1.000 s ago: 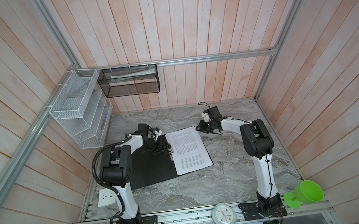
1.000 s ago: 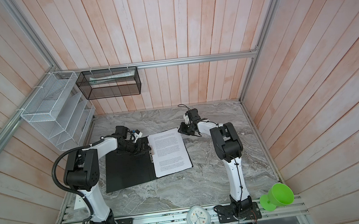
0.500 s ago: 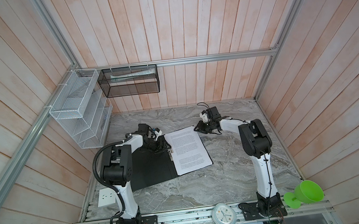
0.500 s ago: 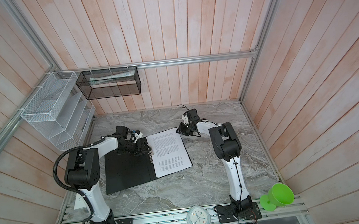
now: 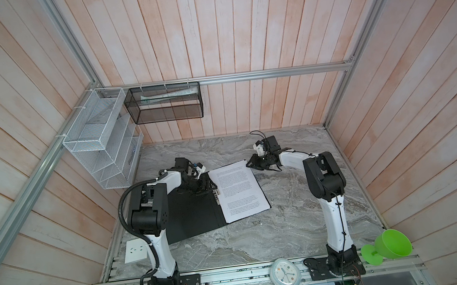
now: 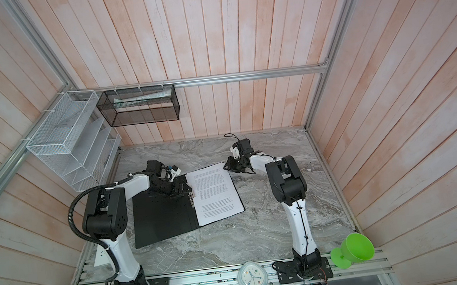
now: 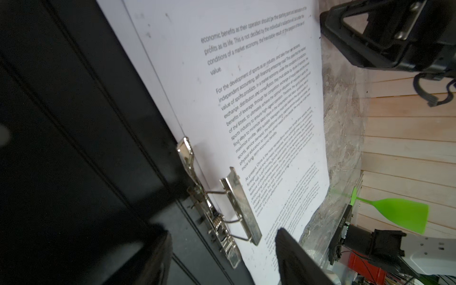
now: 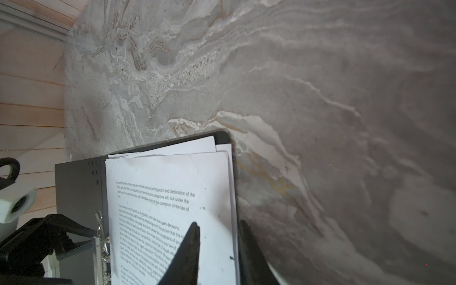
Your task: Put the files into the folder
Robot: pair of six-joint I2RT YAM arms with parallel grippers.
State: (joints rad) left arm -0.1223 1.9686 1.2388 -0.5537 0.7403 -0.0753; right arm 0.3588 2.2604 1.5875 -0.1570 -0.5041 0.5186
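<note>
The folder (image 5: 191, 213) (image 6: 162, 216) lies open on the marble table, black inside up. The files (image 5: 239, 189) (image 6: 215, 192), white printed sheets, rest on its right half, slightly fanned at the far corner (image 8: 160, 209). The metal clip (image 7: 217, 217) along the spine stands over the sheets' inner edge. My left gripper (image 5: 207, 184) (image 7: 222, 246) is open, its fingers either side of the clip. My right gripper (image 5: 250, 164) (image 8: 218, 224) is at the sheets' far right corner, narrowly open. One finger is over the paper, the other just outside its edge.
A white wire rack (image 5: 100, 145) and a black mesh basket (image 5: 165, 103) hang on the back-left walls. A white clock (image 5: 284, 273) and a green funnel-shaped cup (image 5: 388, 245) sit at the front rail. A white socket plate (image 5: 136, 249) lies front left.
My right arm has edged slightly left toward the sheets' corner. The left arm looks unchanged; the folder and the sheets have shifted slightly left at their far end.
</note>
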